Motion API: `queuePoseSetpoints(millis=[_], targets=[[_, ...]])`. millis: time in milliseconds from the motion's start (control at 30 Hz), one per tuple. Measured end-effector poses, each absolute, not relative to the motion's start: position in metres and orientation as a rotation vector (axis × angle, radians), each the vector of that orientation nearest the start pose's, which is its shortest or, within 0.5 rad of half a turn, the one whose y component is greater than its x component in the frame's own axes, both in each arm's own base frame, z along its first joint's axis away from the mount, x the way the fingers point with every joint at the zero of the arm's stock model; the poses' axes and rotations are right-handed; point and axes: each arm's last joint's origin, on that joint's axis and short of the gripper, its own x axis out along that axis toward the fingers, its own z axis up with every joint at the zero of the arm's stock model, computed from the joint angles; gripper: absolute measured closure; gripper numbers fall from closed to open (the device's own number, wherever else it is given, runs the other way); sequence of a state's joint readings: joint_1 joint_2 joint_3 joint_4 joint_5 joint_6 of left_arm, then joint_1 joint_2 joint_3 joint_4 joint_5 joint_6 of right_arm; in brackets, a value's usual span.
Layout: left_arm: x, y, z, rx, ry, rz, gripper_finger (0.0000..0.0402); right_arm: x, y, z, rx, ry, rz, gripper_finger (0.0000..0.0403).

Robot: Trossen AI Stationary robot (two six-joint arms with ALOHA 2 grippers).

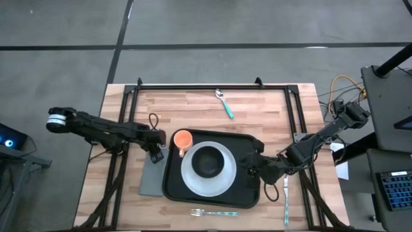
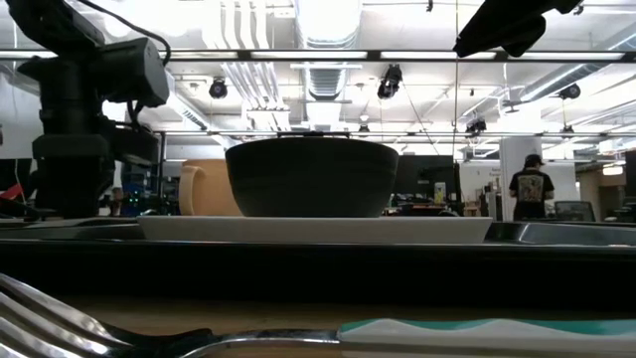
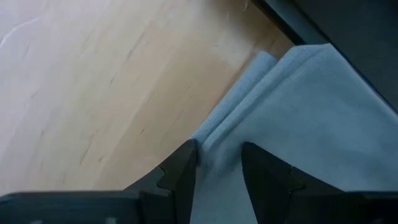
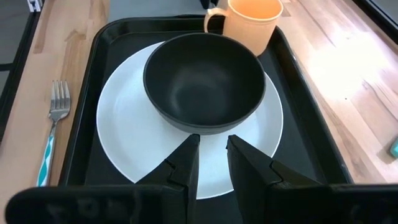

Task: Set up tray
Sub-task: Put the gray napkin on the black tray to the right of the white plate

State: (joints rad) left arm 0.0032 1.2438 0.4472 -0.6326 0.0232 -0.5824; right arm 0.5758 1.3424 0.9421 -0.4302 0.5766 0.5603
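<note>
On the left we see the left gripper (image 1: pixel 156 154) right over the grey napkin (image 1: pixel 152 175). Its two fingers (image 3: pixel 180 174) are spread a little, with a fold of the soft cloth sitting between them. We cannot tell if they pinch it yet. The napkin is thin and floppy, and it lies on the wooden table (image 1: pixel 193 106), touching the left side of the tray (image 1: pixel 248 196).

The tray sits in the middle of the table, toward the near edge. It is big, black, flat and hard, with round corners and a raised rim. We think it is stiff and smooth, so it may slide. With dishes on it, it is likely heavy, and the rim is the best place to hold it.

On the tray we see an orange cup (image 1: pixel 183 140), then a round white plate (image 1: pixel 207 169) with a black bowl (image 1: pixel 207 161) on it. These look like they could break.

A fork (image 1: pixel 214 212) lies just in front of the tray. A spoon (image 1: pixel 224 102) lies far behind it.

On the right, the right gripper (image 1: pixel 252 169) hangs over the tray's right side. Its fingers are almost together, holding nothing. A knife (image 1: pixel 286 196) lies just beside the tray.
</note>
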Motion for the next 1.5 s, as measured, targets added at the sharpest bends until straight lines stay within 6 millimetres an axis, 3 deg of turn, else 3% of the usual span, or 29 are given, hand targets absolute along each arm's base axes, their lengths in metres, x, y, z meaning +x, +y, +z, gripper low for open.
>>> queuePoseSetpoints(millis=[167, 367, 633, 1100, 1500], targets=[[0.163, 0.001, 0.137, -0.483, 1.311, 0.395, 0.0306, 0.236, 0.135, 0.253, 0.083, 0.664, -0.190, 0.0328], [0.155, 0.001, 0.124, -0.475, 1.367, 0.437, 0.0390, 0.236, 0.135, 0.253, 0.080, 0.663, -0.188, 0.0328], [0.155, 0.001, 0.123, -0.502, 1.380, 0.508, 0.0400, 0.236, 0.135, 0.253, 0.072, 0.663, -0.185, 0.0328], [0.176, 0.002, 0.177, -0.457, 1.397, 0.504, 0.0401, 0.236, 0.134, 0.253, 0.045, 0.660, -0.191, 0.0328], [0.190, 0.000, 0.246, -0.408, 1.363, 0.523, 0.0402, 0.236, 0.134, 0.253, 0.030, 0.654, -0.201, 0.0328]])
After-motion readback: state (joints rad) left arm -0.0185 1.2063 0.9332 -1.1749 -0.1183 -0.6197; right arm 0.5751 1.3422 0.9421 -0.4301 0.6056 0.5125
